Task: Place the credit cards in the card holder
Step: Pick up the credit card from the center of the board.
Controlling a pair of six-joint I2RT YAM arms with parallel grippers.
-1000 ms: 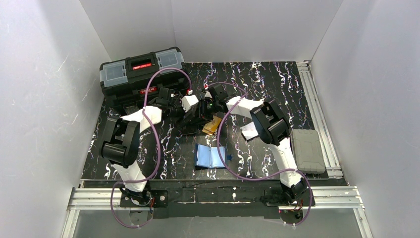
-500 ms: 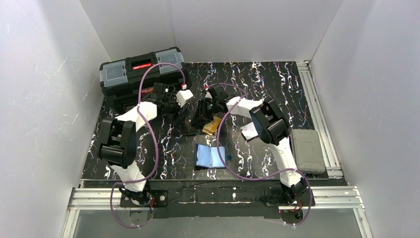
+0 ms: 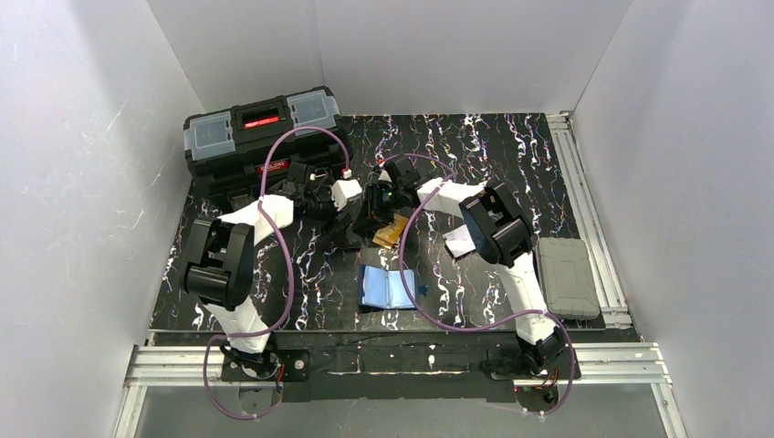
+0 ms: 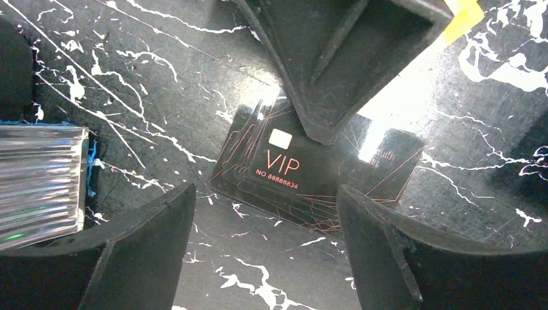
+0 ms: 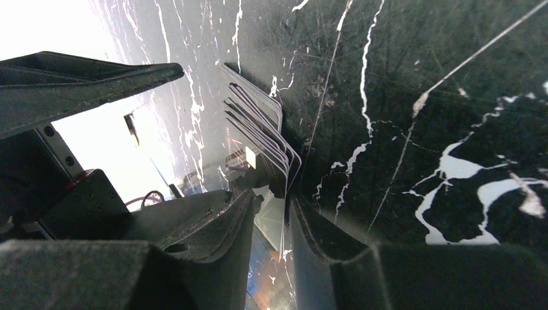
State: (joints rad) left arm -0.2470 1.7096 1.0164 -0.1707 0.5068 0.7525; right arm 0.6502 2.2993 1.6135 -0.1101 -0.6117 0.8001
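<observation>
Judging nothing loaded yet, you see the card holder (image 3: pixel 388 287) lying open; your left pincer (image 4: pixel 265 197) hangs spread above the credit cards (image 4: pixel 291 166), right pincer (image 5: pixel 275 201) pinching their edge.

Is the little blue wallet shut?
No, the card holder lies spread open, its light blue inside facing up.

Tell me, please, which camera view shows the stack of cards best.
The left wrist view: the card stack appears face-on and fanned, its VIP print readable. The right wrist view shows only its edges, pinched in the right hand. The top view hides it under the arms.
</observation>
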